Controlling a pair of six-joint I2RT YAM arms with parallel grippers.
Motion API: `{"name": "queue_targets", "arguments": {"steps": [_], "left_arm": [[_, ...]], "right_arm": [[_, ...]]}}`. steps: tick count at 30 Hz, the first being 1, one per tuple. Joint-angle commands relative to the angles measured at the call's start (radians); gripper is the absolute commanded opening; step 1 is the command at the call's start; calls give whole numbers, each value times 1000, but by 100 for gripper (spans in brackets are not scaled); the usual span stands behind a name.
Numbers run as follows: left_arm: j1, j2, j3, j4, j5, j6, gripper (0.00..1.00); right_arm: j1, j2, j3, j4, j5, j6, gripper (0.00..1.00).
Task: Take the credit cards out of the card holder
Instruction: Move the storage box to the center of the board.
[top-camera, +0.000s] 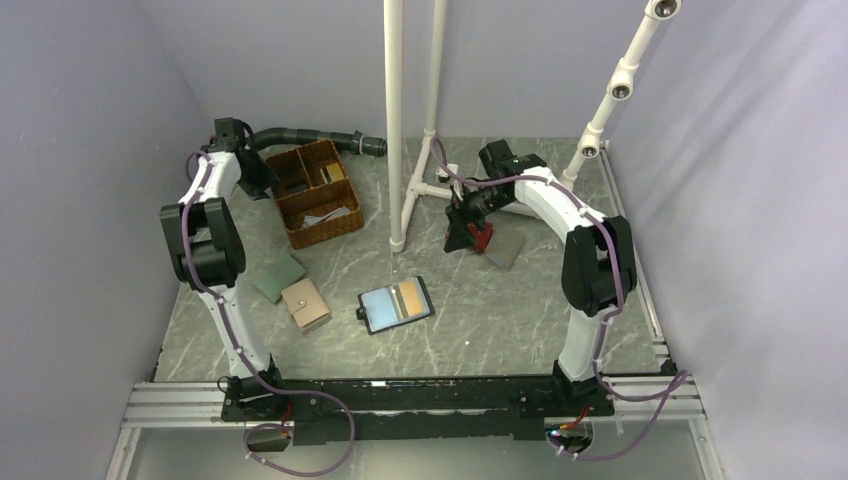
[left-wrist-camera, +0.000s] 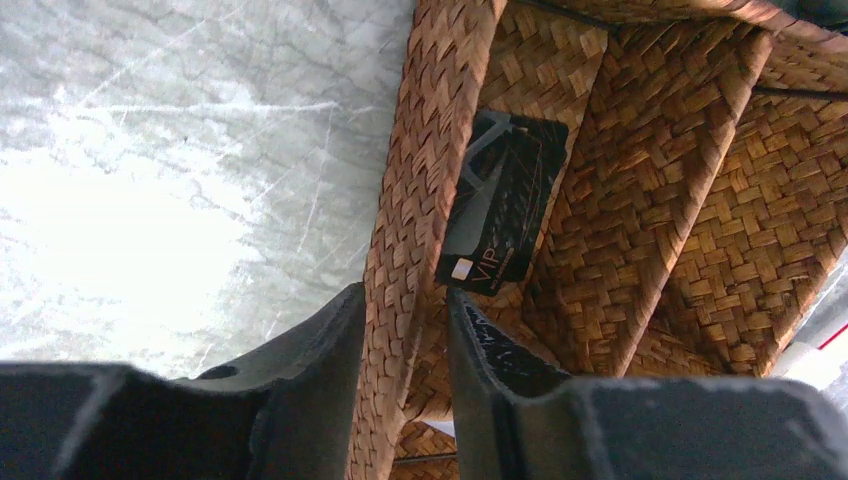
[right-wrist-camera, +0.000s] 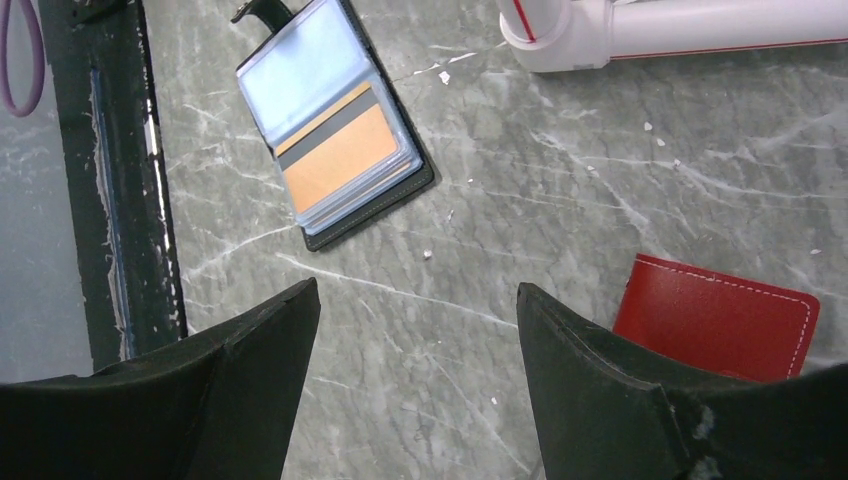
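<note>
Right wrist: right gripper (right-wrist-camera: 415, 330) jaws wide apart, empty; open card holder (right-wrist-camera: 300, 70) on table (right-wrist-camera: 560, 220) ahead-left of it, orange card (right-wrist-camera: 340, 160) inside, long axis diagonal; left wrist: left gripper (left-wrist-camera: 405, 300) partly apart, above wicker basket (left-wrist-camera: 640, 200) containing dark card (left-wrist-camera: 505, 200).

The left arm (top-camera: 232, 312) and the right arm (top-camera: 580, 338) are built alike, with glossy white link shells joined by bulky black joint housings. A thin lilac cable (top-camera: 188, 215) runs along each arm and trails in loops by the black base blocks. At each wrist sits a cluster of black parts. The left jaws are matte black and wedge-shaped, with whitish scuffs on one inner face. The right jaws are the same black, with small pale chips along one edge.
</note>
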Motion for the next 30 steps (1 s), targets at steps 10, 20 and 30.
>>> {"name": "queue_targets", "arguments": {"steps": [10, 20, 30], "left_arm": [[-26, -48, -49, 138, 19, 19, 0], [-110, -336, -487, 490, -82, -1, 0], [-113, -462, -593, 564, -121, -38, 0]], "right_arm": [[-24, 56, 121, -107, -18, -47, 74], [-39, 139, 232, -207, -32, -84, 74], [-44, 190, 308, -265, -39, -99, 74]]}}
